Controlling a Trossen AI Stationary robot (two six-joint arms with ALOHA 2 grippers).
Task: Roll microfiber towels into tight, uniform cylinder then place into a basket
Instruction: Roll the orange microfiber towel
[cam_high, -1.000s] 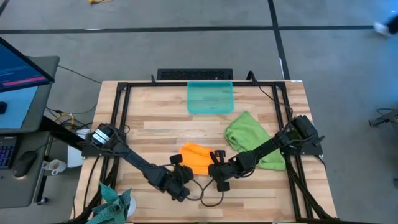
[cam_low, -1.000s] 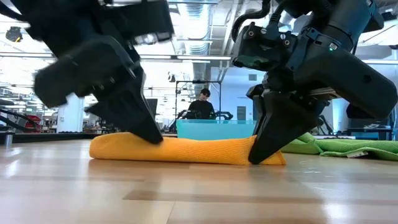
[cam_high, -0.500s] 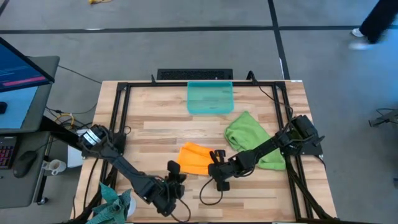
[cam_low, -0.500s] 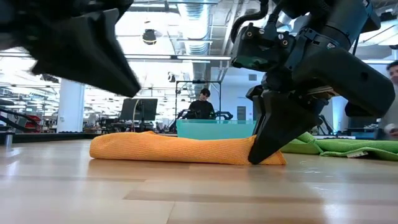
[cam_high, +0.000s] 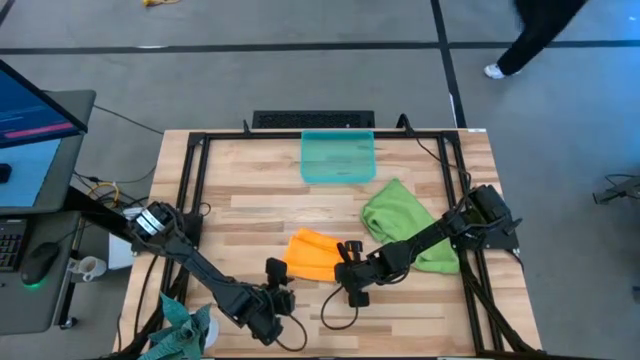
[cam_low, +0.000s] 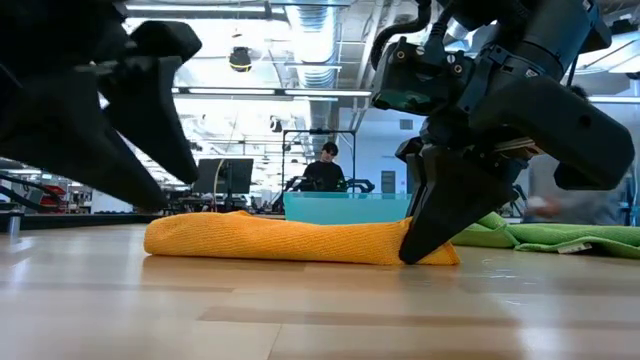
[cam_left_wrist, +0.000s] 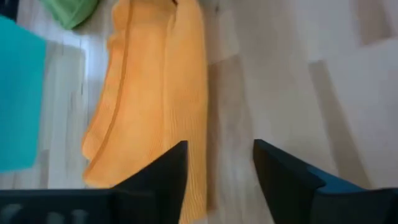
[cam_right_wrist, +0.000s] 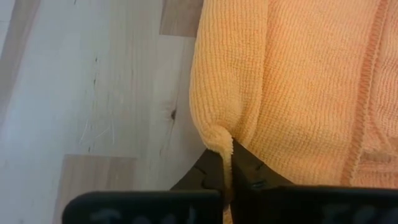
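Looking down on the wooden table (cam_high: 250, 200), we are seeing the orange towel (cam_high: 312, 254) lying folded into a thick flat band near the middle of the near half, not yet a tight cylinder. Our right gripper (cam_high: 347, 262) is pinching that towel's right-hand end: in the right wrist view its two fingers (cam_right_wrist: 239, 168) are pressing together on a small fold of orange cloth (cam_right_wrist: 292, 87), and at table height the gripper (cam_low: 425, 245) is bearing down on the end of the towel (cam_low: 290, 240) against the wood.

Our left gripper (cam_high: 275, 282) is hanging just off the towel's near left corner, not touching it. From its own wrist camera we are seeing its fingers (cam_left_wrist: 165, 177) standing apart with bare table between them and nothing held, the orange towel (cam_left_wrist: 155, 93) lying just ahead of one finger. In the low view that gripper (cam_low: 110, 130) is showing as a dark mass lifted clear of the cloth.

We are finding the lime green towel (cam_high: 405, 230) crumpled loosely on the right side of the table, partly under the right arm and apart from the orange one. The teal basket (cam_high: 338, 157) is sitting at the far edge, centred, with no towel in it. A dark teal-grey cloth (cam_high: 180, 325) is bunching at the near left corner, well apart from the towels.
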